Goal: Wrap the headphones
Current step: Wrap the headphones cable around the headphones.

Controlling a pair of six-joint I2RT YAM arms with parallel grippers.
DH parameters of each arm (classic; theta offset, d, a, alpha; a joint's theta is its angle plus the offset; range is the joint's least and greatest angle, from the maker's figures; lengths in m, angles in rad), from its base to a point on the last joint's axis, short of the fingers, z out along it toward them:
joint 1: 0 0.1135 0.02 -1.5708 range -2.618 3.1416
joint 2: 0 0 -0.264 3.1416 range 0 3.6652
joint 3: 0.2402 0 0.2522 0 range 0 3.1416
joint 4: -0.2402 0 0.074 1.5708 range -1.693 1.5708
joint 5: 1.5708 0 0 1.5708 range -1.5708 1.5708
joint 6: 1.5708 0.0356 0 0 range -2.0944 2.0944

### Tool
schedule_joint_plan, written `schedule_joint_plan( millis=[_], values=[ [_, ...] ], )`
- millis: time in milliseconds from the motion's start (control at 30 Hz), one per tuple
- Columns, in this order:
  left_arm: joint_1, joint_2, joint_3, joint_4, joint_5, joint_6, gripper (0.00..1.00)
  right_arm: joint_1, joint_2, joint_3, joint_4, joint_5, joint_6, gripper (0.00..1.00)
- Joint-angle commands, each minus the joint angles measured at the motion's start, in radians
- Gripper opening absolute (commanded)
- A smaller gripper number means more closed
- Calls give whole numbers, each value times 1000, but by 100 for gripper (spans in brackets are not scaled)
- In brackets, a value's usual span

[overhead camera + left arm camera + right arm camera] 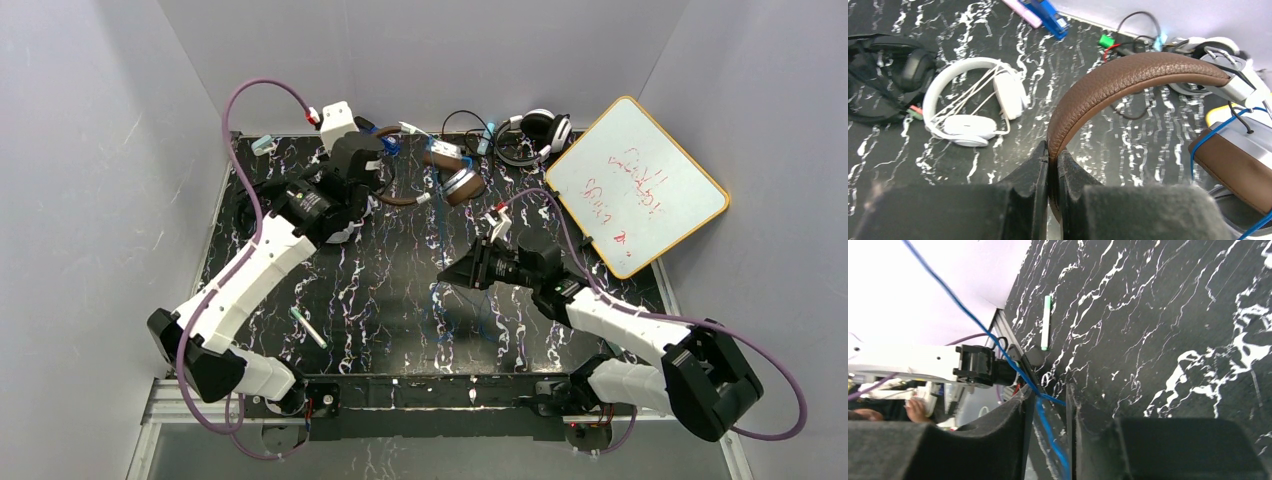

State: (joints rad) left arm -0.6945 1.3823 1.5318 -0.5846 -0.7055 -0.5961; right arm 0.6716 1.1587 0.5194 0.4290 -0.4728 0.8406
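In the top external view, the brown headphones (455,178) are found at the far middle of the worktop (380,300). Their headband (395,199) is gripped by the left tool (372,192), apparently so that the set is steadied while its cord is wound. The left arm is stretched far forward and bent inward. The right arm is folded low, with the right tool (447,272) pointed leftward near the worktop's middle. The thin blue cord (437,235) is drawn from the ear cups down to that tool. A whiteboard (636,185) is propped at the far right, and a marker (308,327) is seen lying at the near left.

In the left wrist view, the left tool (1053,156) is shown clamped narrowly on the headband's middle, with the band arched above the worktop. The white headphones (973,107) and the black headphones (898,70) are laid beyond it, to the left.

In the right wrist view, the right tool (1048,407) is seen rolled onto its side, its jaws parted a little. The blue cord (998,345) is passed between them, and no pinch on it can be made out. The cord is judged to be guided rather than gripped.
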Motion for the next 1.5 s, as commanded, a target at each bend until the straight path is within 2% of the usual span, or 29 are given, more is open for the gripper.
schedule_joint_plan(
  millis=[0,200,400,533,700,833,933,1233,1467],
  values=[
    [1,-34,74,4,67,-69,0,5,-69,-26,114,44,-116,41],
    [2,-27,147,-46,107,-57,0,5,-172,-114,176,116,-169,64],
    [1,-12,236,-98,150,-60,0,6,-189,-134,159,106,-259,75],
    [1,-6,281,-117,160,-59,0,6,-193,-134,114,155,-332,83],
    [1,12,337,-135,162,-52,0,5,-213,-133,139,191,-376,82],
    [2,37,372,-152,166,-47,0,5,-288,-154,165,208,-403,80],
    [1,46,387,-158,171,-43,0,5,-322,-165,155,242,-420,82],
    [2,58,417,-169,200,-40,0,4,-157,-92,160,202,-490,82],
    [1,73,465,-186,220,-37,0,4,-15,-56,190,292,-567,75]
  ],
)
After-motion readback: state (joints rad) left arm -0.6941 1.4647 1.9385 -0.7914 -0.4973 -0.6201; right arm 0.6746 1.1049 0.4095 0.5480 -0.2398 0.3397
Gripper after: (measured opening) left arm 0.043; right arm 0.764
